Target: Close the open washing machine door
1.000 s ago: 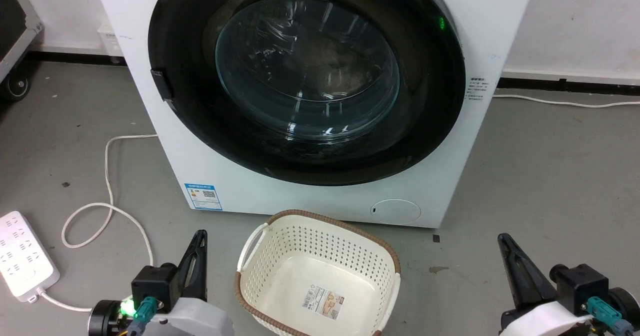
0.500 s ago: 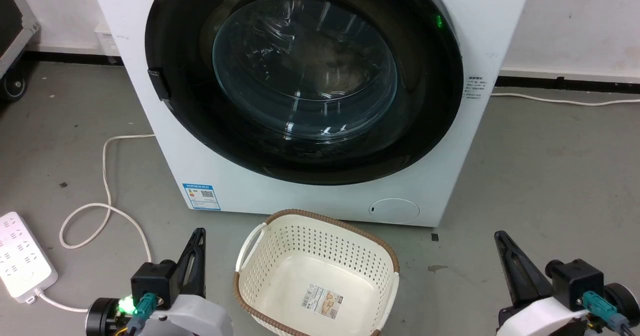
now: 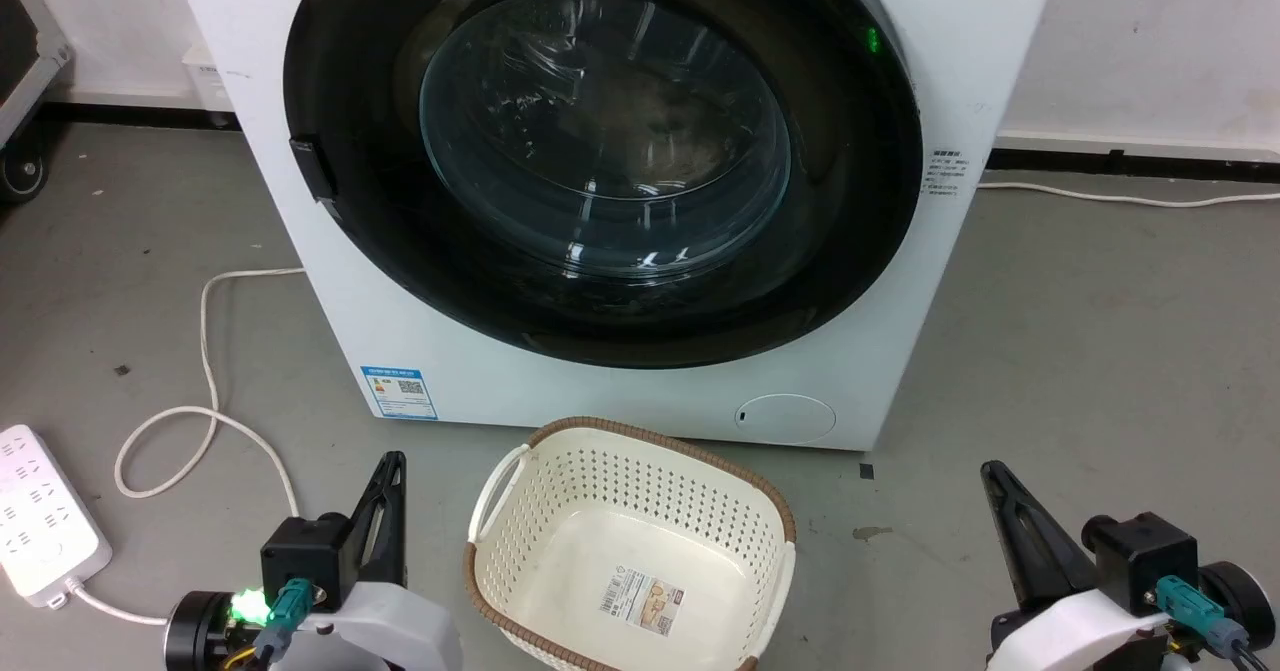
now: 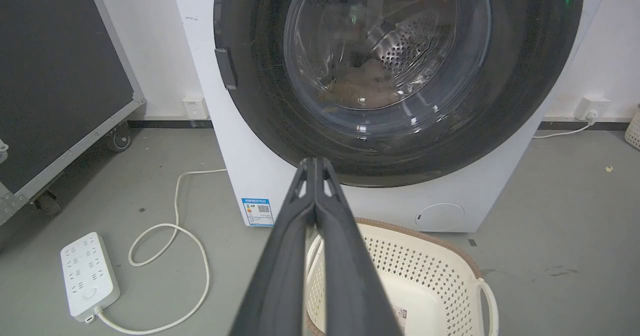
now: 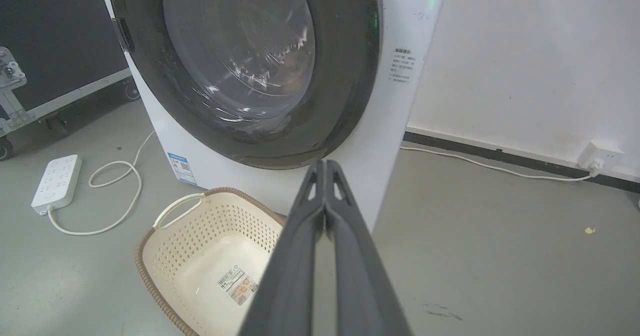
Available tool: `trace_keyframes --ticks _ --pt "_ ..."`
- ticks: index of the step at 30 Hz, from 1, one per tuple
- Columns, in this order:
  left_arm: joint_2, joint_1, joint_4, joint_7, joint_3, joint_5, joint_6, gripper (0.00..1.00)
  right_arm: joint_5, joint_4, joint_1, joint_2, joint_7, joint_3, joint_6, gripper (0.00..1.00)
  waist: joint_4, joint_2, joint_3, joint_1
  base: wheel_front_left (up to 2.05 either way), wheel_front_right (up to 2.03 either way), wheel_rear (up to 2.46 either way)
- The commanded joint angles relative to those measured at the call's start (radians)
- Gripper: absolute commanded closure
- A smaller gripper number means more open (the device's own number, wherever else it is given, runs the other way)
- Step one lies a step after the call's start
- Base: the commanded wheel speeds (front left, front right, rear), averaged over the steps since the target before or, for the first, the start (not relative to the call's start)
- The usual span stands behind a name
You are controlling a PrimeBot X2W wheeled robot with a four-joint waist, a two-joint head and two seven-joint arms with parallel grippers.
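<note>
There, washing machine door (image 3: 605, 151) flush against washing machine (image 3: 560, 396).

Left tool (image 3: 393, 469) and right tool (image 3: 992, 476) hang low at either side, both pinched closed.

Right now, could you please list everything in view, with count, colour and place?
washing machine: one, white, centre, against the wall
washing machine door: one, black rim, clear glass, flush on washer front
sticker: one, blue-and-white, washer's lower left
flap: one, white, round, washer's lower right
baskets: two, cream, one with brown rim on floor before washer, one partly in view far right
power strip: one, white, floor, left
cables: two, white, one looped left, one along right wall
wall sockets: two, white, low on wall, one either side of washer
case: one, black, on castors, far left
left end effector: one, dark, shut, lower left
right end effector: one, dark, shut, lower right
</note>
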Motion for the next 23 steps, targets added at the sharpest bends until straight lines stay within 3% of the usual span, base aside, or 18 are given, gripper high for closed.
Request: trace_keyframes --ticks 1,23 --pt "-0.001 -0.001 -0.01 0.006 0.005 0.014 0.005 1.0 -0.008 -0.01 -0.02 0.007 0.007 0.003 -0.001 1.0 -0.001 0.0 0.0 0.0 0.0 0.0 0.0" --pt "-0.005 -0.001 -0.03 0.035 0.015 0.035 0.011 1.0 -0.015 -0.023 -0.026 0.009 0.037 0.013 -0.001 1.0 -0.006 0.0 0.003 0.0 0.0 0.0 0.0"
